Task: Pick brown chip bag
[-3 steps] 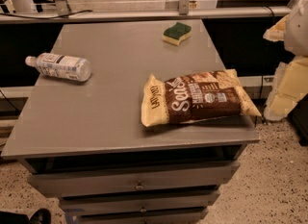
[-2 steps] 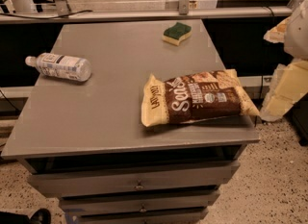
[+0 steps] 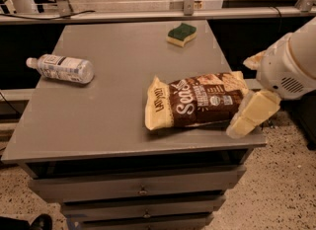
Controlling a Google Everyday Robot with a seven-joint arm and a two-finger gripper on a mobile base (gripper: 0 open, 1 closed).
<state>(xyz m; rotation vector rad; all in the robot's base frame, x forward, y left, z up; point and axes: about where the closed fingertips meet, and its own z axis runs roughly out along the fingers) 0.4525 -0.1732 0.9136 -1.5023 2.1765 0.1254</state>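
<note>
Okay, counts first: one large crinkly brown chip bag with pale yellow ends and white script lettering (image 3: 197,100), one clear plastic bottle with a white label (image 3: 61,68), one green-and-yellow sponge (image 3: 181,34), one claw (image 3: 239,98).

All three items sit on a flat grey matte tabletop (image 3: 113,120), which has grey drawers with small knobs (image 3: 143,187) stacked beneath its front edge.

The chip bag lies flat near the front right of the tabletop, long axis running roughly left to right, well apart from the bottle and the sponge. It is pillow-shaped, glossy and wrinkled, and longer than the bottle.

The claw is at the right edge of the tabletop, at the bag's right end. Its two pale cream, blocky fingers (image 3: 254,113) stand apart: one shows above the bag's far right corner, and the other, bigger in view, angles down at the near right corner. The bag's right end lies between them, and the claw is not closed on it. Whether the lower finger touches the bag is unclear. A rounded white arm housing with a vent grille (image 3: 291,68) sits behind the claw.

The bottle lies on its side at the left, smooth and cylindrical. The sponge is a soft-looking block at the far edge, green side up.
</note>
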